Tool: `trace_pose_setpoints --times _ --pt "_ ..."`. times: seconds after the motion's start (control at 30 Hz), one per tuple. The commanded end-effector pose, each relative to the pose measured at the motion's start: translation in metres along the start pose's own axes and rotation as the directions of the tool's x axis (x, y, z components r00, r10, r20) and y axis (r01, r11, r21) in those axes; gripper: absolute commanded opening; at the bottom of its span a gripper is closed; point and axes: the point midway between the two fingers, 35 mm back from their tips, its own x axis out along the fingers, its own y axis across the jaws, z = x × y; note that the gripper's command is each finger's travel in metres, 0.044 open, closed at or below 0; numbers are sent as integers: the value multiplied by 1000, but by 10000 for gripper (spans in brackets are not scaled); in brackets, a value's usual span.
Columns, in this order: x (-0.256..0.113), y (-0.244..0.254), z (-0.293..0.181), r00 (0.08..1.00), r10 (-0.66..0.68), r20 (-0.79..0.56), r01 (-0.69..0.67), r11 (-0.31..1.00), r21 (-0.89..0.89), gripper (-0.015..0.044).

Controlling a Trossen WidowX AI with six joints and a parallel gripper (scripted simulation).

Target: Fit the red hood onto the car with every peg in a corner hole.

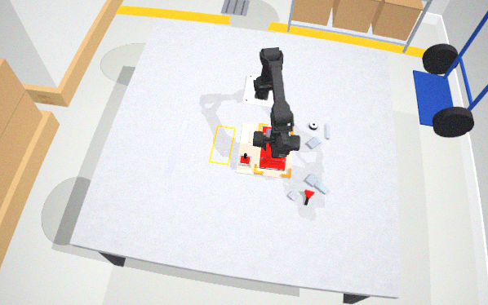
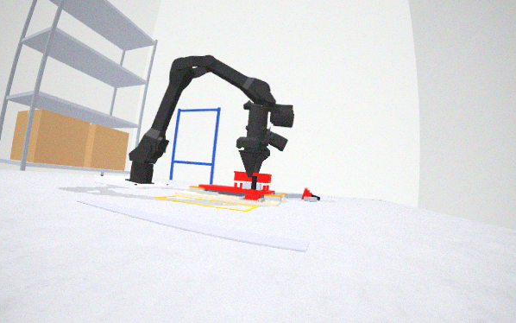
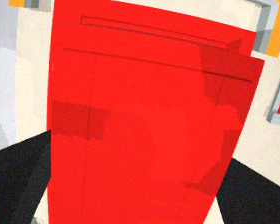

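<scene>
The red hood (image 2: 241, 176) (image 3: 141, 115) is held roughly level just above the chassis. My gripper (image 2: 252, 174) (image 3: 139, 151) is shut on it, one black finger on each side. The red chassis deck (image 2: 217, 187) (image 3: 166, 19) (image 1: 266, 130) sits in the cream jig (image 1: 246, 136) with orange corner brackets. In the exterior view red pegs and part of the pale engine block (image 2: 245, 186) show in a gap under the hood. In the wrist view the hood hides the pegs and its holes, so their alignment cannot be told.
A small red part with a black knob (image 1: 245, 160) (image 2: 253, 195) stands on the jig beside the chassis. Another red and black piece (image 1: 308, 194) (image 2: 306, 194), grey blocks (image 1: 313, 142) and a round part (image 1: 313, 125) lie to the right. A yellow outline (image 1: 219, 163) marks the table left.
</scene>
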Motion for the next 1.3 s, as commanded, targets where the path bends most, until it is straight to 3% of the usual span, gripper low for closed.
trace_pose_setpoints --times 0.0,1.27 --pt "2 -1 0 1000 -4 -1 4 1000 3 0" --pt "8 -1 0 1000 -4 -1 4 1000 3 0"
